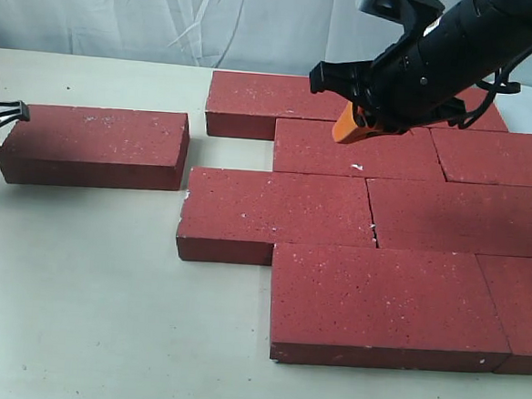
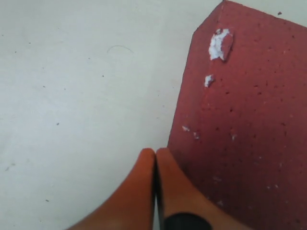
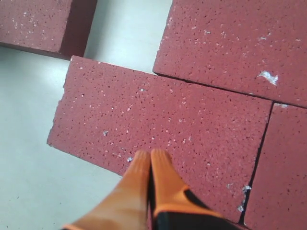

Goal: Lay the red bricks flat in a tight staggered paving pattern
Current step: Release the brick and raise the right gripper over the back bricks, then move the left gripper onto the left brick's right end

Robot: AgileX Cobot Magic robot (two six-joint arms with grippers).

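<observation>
Right wrist view: grainy red bricks, white specks, chipped edges; L+R jaws pinched together, empty.

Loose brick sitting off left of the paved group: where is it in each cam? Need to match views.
Exterior: the loose brick lies at the left, apart from the paved bricks.
Left wrist: it lies right beside the shut left gripper.
Right wrist: it is the cut-off brick across a gap from the paved ones.
Landmark: that strip of bare table, in exterior and right wrist; the left wrist misses it.
</observation>
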